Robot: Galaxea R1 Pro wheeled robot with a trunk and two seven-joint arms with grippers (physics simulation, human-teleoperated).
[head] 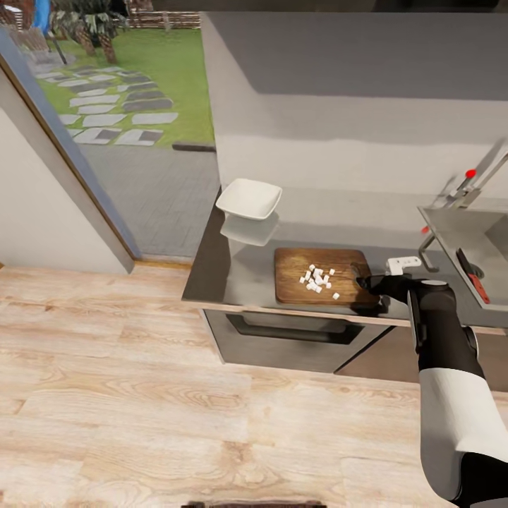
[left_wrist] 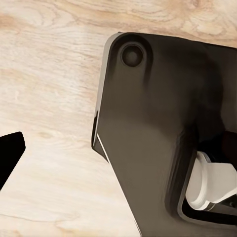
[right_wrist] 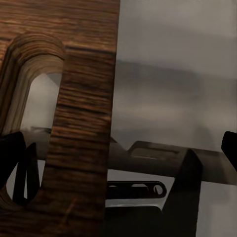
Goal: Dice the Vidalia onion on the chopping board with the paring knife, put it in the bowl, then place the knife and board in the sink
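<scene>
Onion's diced: white cubes point(head: 319, 277) sit in a loose pile on the chopping board point(head: 296, 271), which lies flat on the bench point(head: 219, 271); bowl point(head: 249, 198) stands near the bench's far left corner, well apart from the board, and looks empty, so the transfer isn't done; paring knife point(head: 473, 275) with its red handle looks already laid in the sink point(head: 458, 222) at the head view's right edge, so I'd call that step finished; left to do, by my read: dice into bowl, then board into sink. Right gripper point(head: 368, 281) is at the board's handle-slot end; right wrist view shows the slot point(right_wrist: 29, 118) up close with one dark finger point(right_wrist: 15, 163) seen through it and the other point(right_wrist: 229, 145) out beyond the board's edge over the bench, so jaws stand wide astride that end, not closed on it yet. Left gripper: just one dark fingertip point(left_wrist: 10, 153) over the wooden floor point(left_wrist: 49, 74), jaws look open. Sink is cut off by the frame; faucet point(head: 473, 176) blurred.
</scene>
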